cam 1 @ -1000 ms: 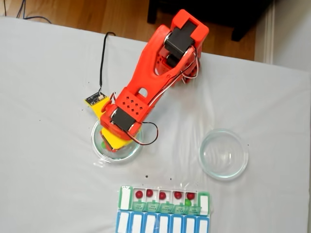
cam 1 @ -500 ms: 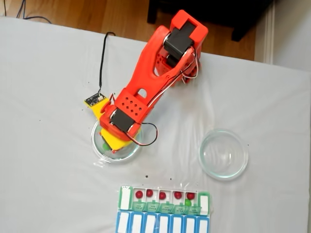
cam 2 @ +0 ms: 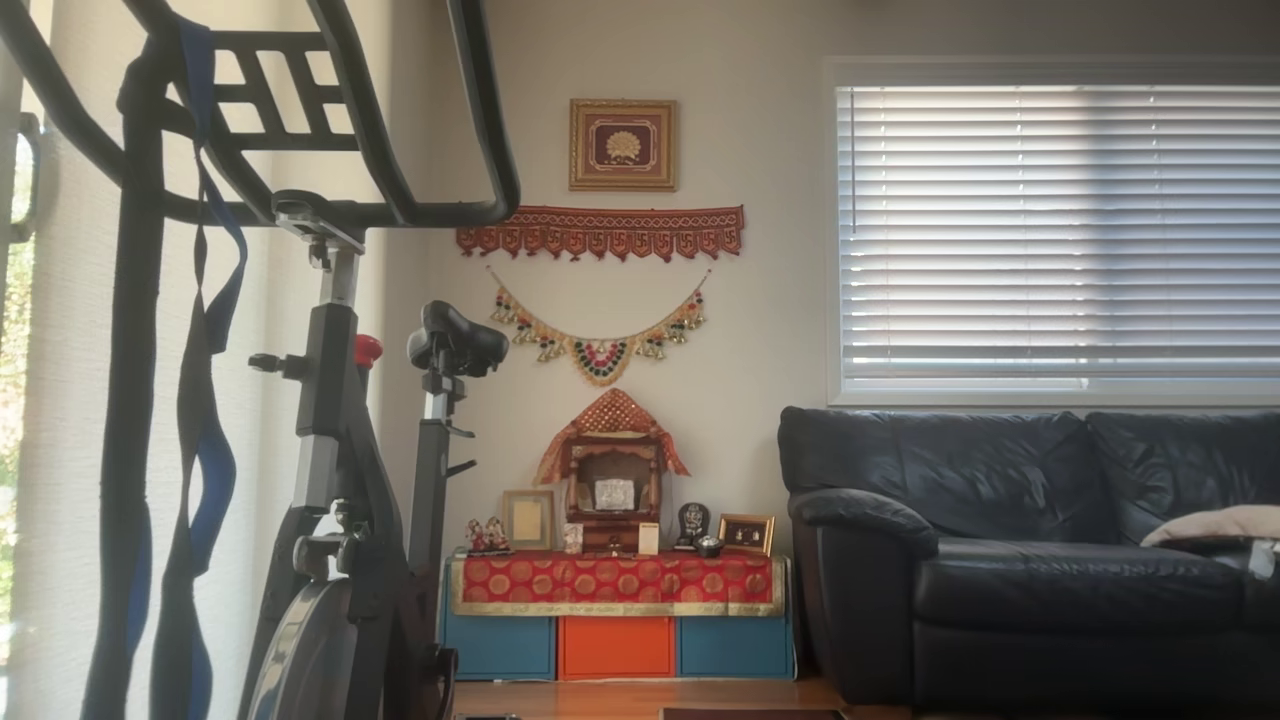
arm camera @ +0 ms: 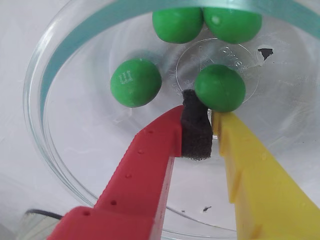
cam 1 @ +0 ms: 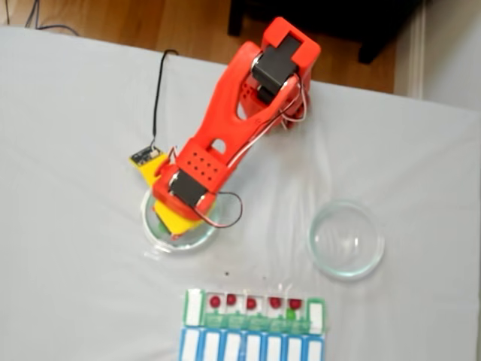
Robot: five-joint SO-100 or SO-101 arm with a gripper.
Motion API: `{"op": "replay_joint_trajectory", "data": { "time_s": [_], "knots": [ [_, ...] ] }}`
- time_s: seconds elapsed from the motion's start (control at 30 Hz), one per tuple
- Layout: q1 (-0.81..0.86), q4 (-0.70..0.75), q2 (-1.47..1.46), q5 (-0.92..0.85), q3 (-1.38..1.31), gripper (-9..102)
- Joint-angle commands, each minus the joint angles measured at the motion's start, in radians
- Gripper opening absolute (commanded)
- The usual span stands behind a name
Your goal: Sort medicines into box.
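Observation:
Several bright green medicines lie in a clear glass dish (arm camera: 45, 100); two of them (arm camera: 136, 82) (arm camera: 220, 87) sit just beyond my fingertips. My gripper (arm camera: 197, 112) is down inside that dish, its red and yellow fingers shut together on their own black foam pad and holding no ball. In the fixed view the gripper (cam 1: 176, 224) hangs over the left dish (cam 1: 146, 222). The box (cam 1: 252, 347) lies at the bottom, with several dark red medicines (cam 1: 216, 301) in its open compartments and one green medicine (cam 1: 290, 313) beside them.
A second, empty glass dish (cam 1: 379, 241) stands to the right of the arm. A small circuit board on a black cable (cam 1: 146, 154) lies left of the arm. The other view faces a room with an exercise bike (cam 2: 330, 450) and a sofa (cam 2: 1030, 540).
The arm has barely moved over the left dish. The box and the right dish have not moved.

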Motion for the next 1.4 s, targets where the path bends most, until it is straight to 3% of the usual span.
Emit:
{"op": "replay_joint_trajectory", "data": {
  "time_s": [0.0, 0.57, 1.37],
  "knots": [
    [-0.008, 0.008, 0.014, -0.014, -0.012, 6],
    [-0.014, 0.124, 0.103, -0.129, -0.003, 25],
    [0.031, 0.061, 0.115, -0.107, -0.002, 19]
  ]
}}
